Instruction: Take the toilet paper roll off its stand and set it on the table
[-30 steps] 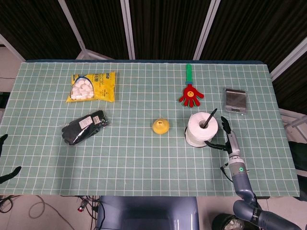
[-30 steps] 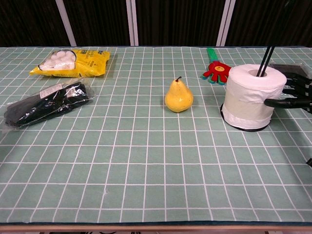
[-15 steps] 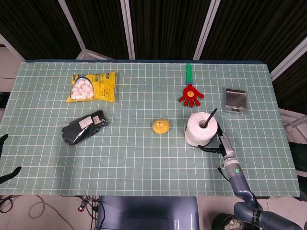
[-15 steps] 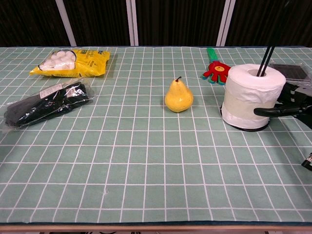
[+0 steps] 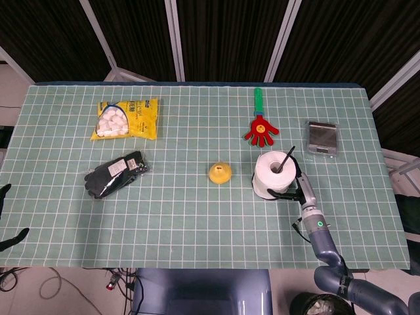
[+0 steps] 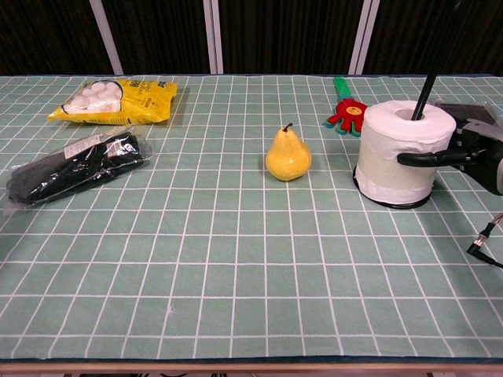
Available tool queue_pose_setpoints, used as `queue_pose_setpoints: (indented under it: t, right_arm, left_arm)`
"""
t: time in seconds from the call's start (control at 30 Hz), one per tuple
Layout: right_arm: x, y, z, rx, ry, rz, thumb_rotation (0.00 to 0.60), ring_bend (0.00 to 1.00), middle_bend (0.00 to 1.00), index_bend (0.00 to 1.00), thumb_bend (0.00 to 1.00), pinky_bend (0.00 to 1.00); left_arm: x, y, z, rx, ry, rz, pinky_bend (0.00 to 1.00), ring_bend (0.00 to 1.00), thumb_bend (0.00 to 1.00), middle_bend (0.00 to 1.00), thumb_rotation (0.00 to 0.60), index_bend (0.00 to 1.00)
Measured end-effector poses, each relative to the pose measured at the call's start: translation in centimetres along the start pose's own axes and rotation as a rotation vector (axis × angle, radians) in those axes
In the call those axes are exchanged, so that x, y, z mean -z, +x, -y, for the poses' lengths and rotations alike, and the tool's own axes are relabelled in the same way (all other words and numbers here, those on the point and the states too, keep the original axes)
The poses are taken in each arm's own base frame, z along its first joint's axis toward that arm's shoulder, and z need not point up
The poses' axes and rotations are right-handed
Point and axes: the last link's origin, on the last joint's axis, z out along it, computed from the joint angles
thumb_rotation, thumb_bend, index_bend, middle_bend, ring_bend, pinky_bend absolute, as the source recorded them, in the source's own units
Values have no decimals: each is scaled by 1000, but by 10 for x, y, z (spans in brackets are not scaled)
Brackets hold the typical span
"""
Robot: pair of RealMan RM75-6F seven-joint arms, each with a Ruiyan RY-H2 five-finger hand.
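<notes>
The white toilet paper roll (image 5: 274,172) (image 6: 402,149) sits on its stand at the right of the table, over a black base (image 6: 393,203). The stand's thin black rod (image 5: 287,157) (image 6: 425,90) sticks up through the core. My right hand (image 5: 298,190) (image 6: 471,153) grips the roll from its right side, with the thumb (image 6: 420,159) laid across the front and the other fingers hidden behind. My left hand (image 5: 8,216) shows only as dark fingertips, spread apart, at the left edge of the head view, off the table and holding nothing.
A yellow pear (image 5: 220,172) (image 6: 288,155) stands left of the roll. A red hand-shaped clapper (image 5: 261,131) lies behind it and a grey packet (image 5: 322,138) to the back right. A yellow bag (image 5: 126,118) and a black glove pack (image 5: 116,174) lie far left.
My right hand has moved in from the roll's right side and wrapped around it, the thumb sliding across the front. The roll has shifted slightly on its stand.
</notes>
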Motion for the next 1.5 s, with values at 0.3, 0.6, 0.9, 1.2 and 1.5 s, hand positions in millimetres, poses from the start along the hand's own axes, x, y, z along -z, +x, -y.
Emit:
queue_pose_setpoints:
  t: [0.3, 0.6, 0.9, 1.2, 1.5]
  right_arm:
    - [-7, 1, -3, 16, -31, -24, 600, 74, 91, 38, 40, 0]
    - [-6, 4, -1, 2, -20, -67, 600, 276, 329, 307, 40, 11]
    - [-1, 13, 17, -27, 49, -105, 600, 283, 338, 350, 40, 13]
    - [8, 45, 62, 8, 132, -98, 600, 283, 338, 351, 40, 13]
    - [30, 102, 139, 108, 210, -104, 600, 283, 338, 350, 40, 13]
  left_arm:
    - [1, 0, 0, 1, -1, 2, 0, 0, 100, 0, 600, 121]
    - [1, 0, -1, 1, -1, 5, 0, 0, 101, 0, 600, 121]
    - [0, -1, -1, -1, -1, 6, 0, 0, 101, 0, 600, 121]
    - [1, -1, -2, -2, -2, 10, 0, 0, 101, 0, 600, 121]
    - [2, -2, -4, -4, -5, 10, 0, 0, 101, 0, 600, 121]
